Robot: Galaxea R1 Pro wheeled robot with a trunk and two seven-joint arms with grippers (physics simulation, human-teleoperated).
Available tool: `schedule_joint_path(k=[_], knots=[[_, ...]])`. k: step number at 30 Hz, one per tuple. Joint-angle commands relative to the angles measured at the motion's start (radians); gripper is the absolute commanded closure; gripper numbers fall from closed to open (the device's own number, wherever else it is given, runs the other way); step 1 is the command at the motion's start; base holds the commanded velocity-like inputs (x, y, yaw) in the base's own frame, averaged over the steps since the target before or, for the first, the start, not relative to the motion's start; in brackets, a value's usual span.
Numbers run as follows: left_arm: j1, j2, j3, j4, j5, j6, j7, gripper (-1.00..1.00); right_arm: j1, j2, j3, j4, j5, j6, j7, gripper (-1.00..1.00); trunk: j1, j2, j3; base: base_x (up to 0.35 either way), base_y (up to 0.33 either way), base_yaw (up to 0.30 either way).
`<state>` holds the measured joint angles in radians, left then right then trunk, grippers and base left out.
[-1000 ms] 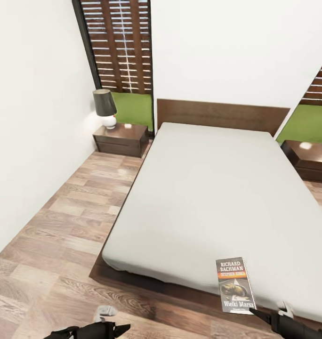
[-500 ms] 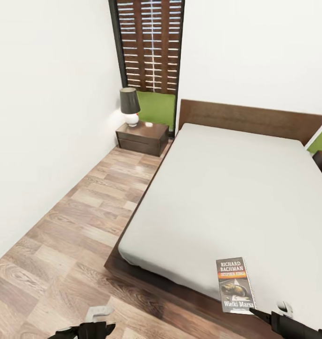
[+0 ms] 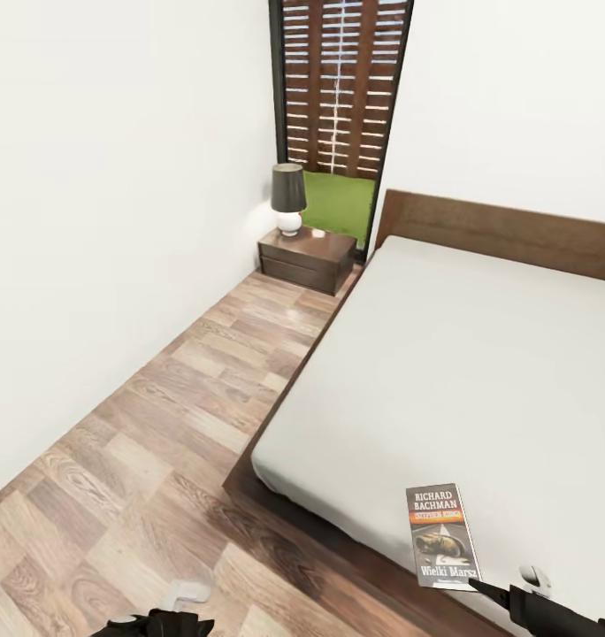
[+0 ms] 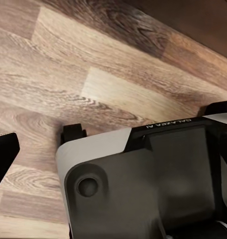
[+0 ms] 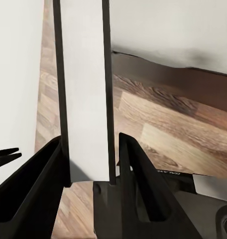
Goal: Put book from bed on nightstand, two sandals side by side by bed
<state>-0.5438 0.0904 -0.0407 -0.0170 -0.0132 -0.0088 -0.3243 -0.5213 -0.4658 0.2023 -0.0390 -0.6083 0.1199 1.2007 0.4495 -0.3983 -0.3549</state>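
Note:
The book (image 3: 442,535), a thin dark paperback with white "RICHARD BACHMAN" lettering, stands upright over the near corner of the bed (image 3: 479,372), with my right gripper (image 3: 479,584) shut on its lower edge. In the right wrist view the book's pale page edge (image 5: 86,89) sits clamped between the two black fingers (image 5: 41,174). A dark-brown nightstand (image 3: 307,257) stands in the far corner beside the headboard. My left gripper (image 3: 201,625) hangs low over the wood floor; its jaws are not readable. The sandals are out of view.
A lamp (image 3: 288,196) with a dark shade stands on the nightstand. A white wall (image 3: 99,221) runs along the left, leaving a plank-floor aisle (image 3: 179,416) between it and the bed. A tall slatted window (image 3: 338,88) is behind the nightstand.
The whole view has swung left, so the bed, nightstand and window sit further right in the picture. The book stays in my right gripper, unchanged.

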Motion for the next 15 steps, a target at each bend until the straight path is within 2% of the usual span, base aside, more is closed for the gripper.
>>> schedule_joint_path(k=[1,15], knots=[[-0.001,0.000,-0.004,0.000,-0.002,-0.001,-0.002,-1.00,0.000,-0.001,0.004,-0.001,-0.011,0.010,0.003,1.00,0.000,-0.002,-0.002,0.000,0.000,0.293],[-0.001,0.000,-0.004,0.000,-0.002,-0.001,-0.002,-1.00,0.000,-0.001,0.005,-0.001,-0.011,0.010,0.003,1.00,0.000,-0.002,-0.002,0.000,0.000,0.293]])
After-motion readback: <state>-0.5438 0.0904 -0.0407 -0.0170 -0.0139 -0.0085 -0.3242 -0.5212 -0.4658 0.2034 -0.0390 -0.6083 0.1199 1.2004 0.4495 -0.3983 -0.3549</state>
